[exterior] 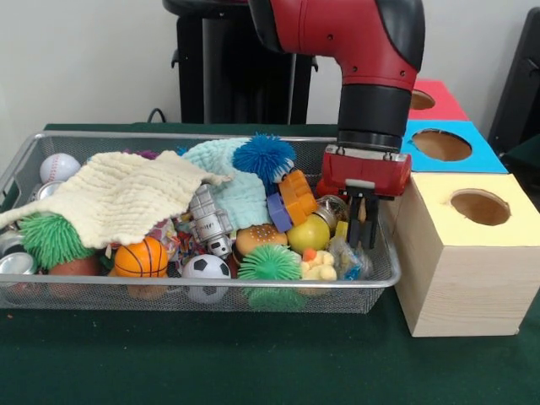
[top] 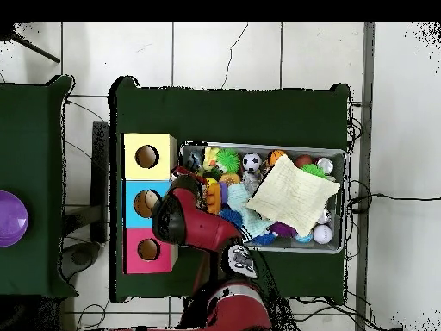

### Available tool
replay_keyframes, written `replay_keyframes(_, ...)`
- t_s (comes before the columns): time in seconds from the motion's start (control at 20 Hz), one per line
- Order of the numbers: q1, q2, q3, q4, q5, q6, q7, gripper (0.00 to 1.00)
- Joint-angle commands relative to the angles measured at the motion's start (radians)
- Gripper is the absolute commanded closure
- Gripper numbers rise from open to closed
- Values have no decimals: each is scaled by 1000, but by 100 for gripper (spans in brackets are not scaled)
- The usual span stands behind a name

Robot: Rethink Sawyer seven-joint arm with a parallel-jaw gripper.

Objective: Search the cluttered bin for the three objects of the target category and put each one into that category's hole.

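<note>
A wire mesh bin (exterior: 211,285) holds a jumble of toys. In it lie a baseball (exterior: 59,166), a basketball (exterior: 141,258), a soccer ball (exterior: 206,268), a yellow ball (exterior: 309,234), a blue spiky ball (exterior: 264,158) and two green spiky balls (exterior: 270,263). A toy burger (exterior: 259,239) and a toy robot (exterior: 209,221) are there too. A cream cloth (exterior: 126,198) covers the left half. My gripper (exterior: 364,243) hangs shut at the bin's right end, just above the toys and holding a clear plastic bag. Beside the bin stand a yellow box (exterior: 460,253), a blue box (exterior: 472,156) and a red box (exterior: 443,101), each with a round hole.
Seen from overhead, my arm (top: 185,220) hides the gripper and the bin's end (top: 343,198) nearest the boxes (top: 129,202). A purple bowl (top: 10,217) sits on a separate green table. A teal knit cloth (exterior: 236,181) lies under the blue spiky ball.
</note>
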Motion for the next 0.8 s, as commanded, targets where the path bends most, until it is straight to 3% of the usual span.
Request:
replay_keyframes(0.05,15,-108,24,-18,40,376,87,100)
replay_keyframes(0.2,4,-132,30,-25,11,446,88,100)
replay_keyframes(0.45,19,-120,11,-33,-18,398,117,100)
replay_keyframes(0.8,117,-235,-131,-25,-14,594,113,100)
